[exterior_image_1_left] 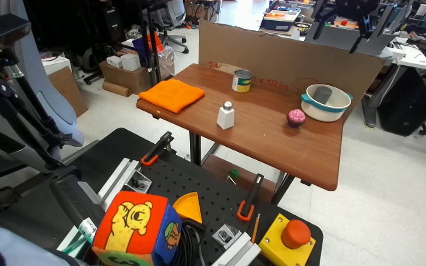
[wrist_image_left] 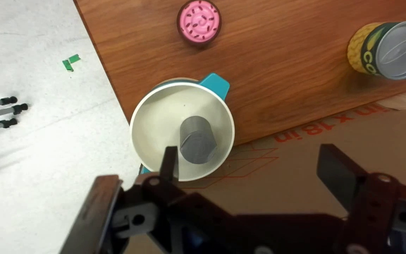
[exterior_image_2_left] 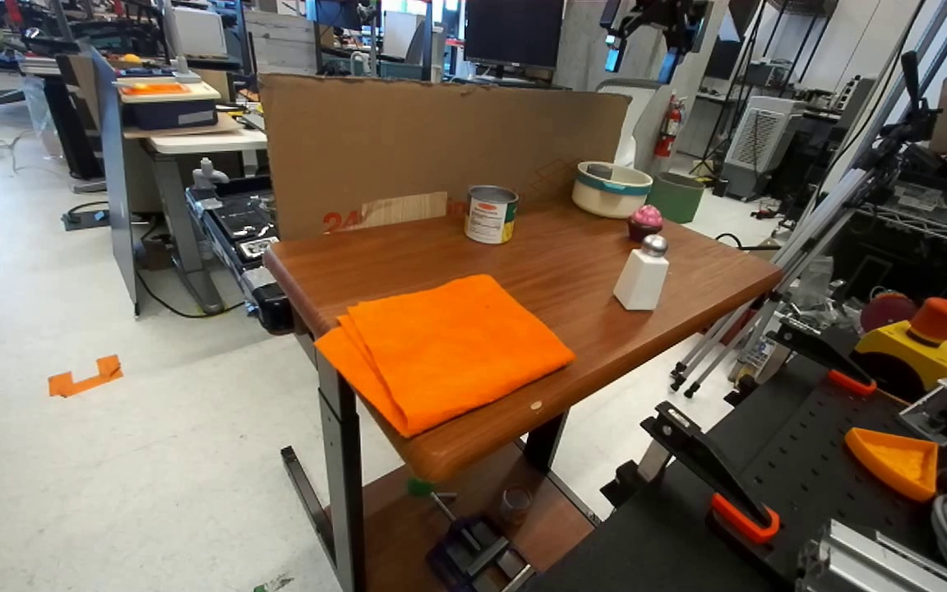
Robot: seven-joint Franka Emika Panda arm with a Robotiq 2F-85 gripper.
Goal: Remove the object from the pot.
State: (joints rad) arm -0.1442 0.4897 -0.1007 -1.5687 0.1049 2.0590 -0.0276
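The object is a dark grey stubby cylinder standing inside the pot; it shows in both exterior views [exterior_image_1_left: 322, 94] [exterior_image_2_left: 599, 171] and in the wrist view [wrist_image_left: 197, 139]. The pot is round and cream-white with a teal band and handles [exterior_image_1_left: 322, 115] [exterior_image_2_left: 605, 201] [wrist_image_left: 157, 120], at a far corner of the wooden table. My gripper [exterior_image_1_left: 335, 43] [exterior_image_2_left: 640, 67] is open and empty, well above the table and the pot. In the wrist view the fingers [wrist_image_left: 248, 148] are wide apart; the left fingertip overlaps the pot's rim in the picture, and the object appears just right of it.
A pink cupcake [exterior_image_1_left: 296, 118] [wrist_image_left: 199, 22] stands close to the pot. A corn can [exterior_image_1_left: 242, 81] [wrist_image_left: 382, 49], a white shaker [exterior_image_1_left: 226, 117] and an orange cloth [exterior_image_1_left: 172, 95] are farther along the table. A cardboard wall [exterior_image_1_left: 257, 48] [exterior_image_2_left: 441, 131] stands upright behind the pot.
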